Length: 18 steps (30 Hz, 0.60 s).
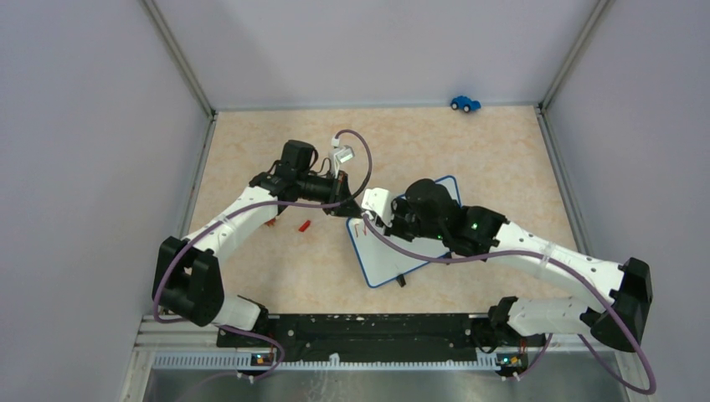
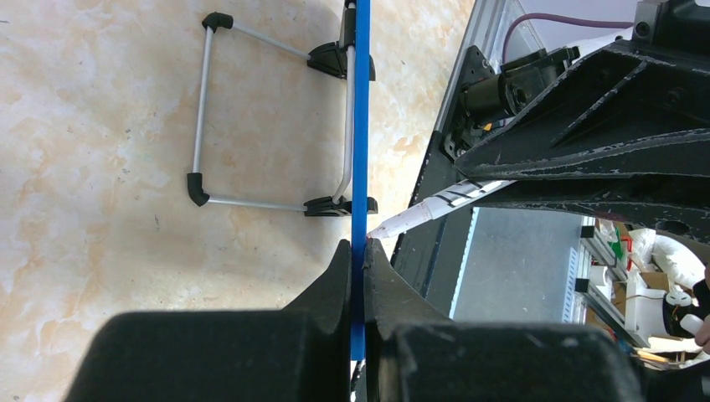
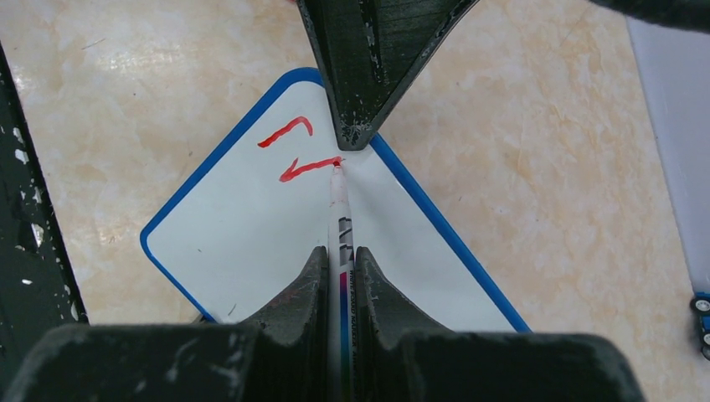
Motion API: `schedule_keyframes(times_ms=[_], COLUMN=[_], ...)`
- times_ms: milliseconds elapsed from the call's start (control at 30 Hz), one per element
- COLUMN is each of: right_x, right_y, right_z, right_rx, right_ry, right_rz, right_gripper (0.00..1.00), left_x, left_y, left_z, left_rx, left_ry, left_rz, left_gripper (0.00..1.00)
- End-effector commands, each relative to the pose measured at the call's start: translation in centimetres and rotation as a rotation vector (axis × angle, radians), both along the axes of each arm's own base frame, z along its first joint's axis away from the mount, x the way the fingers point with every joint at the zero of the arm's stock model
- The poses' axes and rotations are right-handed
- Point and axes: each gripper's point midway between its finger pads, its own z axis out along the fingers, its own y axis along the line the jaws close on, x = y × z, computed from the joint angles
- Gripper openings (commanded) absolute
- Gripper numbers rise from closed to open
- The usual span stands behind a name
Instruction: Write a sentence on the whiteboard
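Right wrist view, right claw (image 3: 339, 255) pinching marker (image 3: 340, 205), tip touching whiteboard (image 3: 243, 243) at lower of two red strokes (image 3: 310, 167), left claw (image 2: 360, 249) clamped on its rim

Whiteboard (image 3: 251, 226) face is smooth and slightly glossy, with a blue plastic rim. Its stand (image 2: 200, 109) is bare metal rod with black plastic feet. Tabletop (image 1: 486, 151) looks like matt marble-print laminate. Marker (image 3: 341, 209) is white plastic. The right gripper (image 3: 339, 251) has matt black, scuffed fingers (image 3: 301, 301).
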Motion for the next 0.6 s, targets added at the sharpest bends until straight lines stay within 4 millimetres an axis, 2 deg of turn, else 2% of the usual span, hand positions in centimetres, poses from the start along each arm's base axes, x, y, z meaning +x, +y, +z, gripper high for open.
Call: schedule_keyframes(times_ms=[0, 233, 333, 433, 567], right_x=[-0.1, -1.5, -1.7, -1.7, -1.9], right_y=[-1.4, -2.0, -1.9, -1.4, -0.5], right_z=[-0.5, -2.6, -2.5, -1.2, 1.9], right_rx=[-0.042, -0.104, -0.105, -0.069, 0.017], right_ry=[0.005, 0.063, 0.064, 0.05, 0.022], right_rz=[-0.003, 0.044, 0.057, 0.068, 0.091], right_gripper=[0.0, 0.0, 0.0, 0.0, 0.0], left_x=[0.0, 0.0, 0.1, 0.0, 0.0], left_y=[-0.3, -0.3, -0.3, -0.4, -0.3], left_z=[0.4, 0.3, 0.3, 0.4, 0.4], left_rx=[-0.009, -0.009, -0.008, -0.01, -0.013], left_ry=[0.001, 0.007, 0.006, 0.006, 0.006], left_rz=[-0.011, -0.012, -0.012, -0.014, -0.017], left_gripper=[0.0, 0.0, 0.0, 0.0, 0.0])
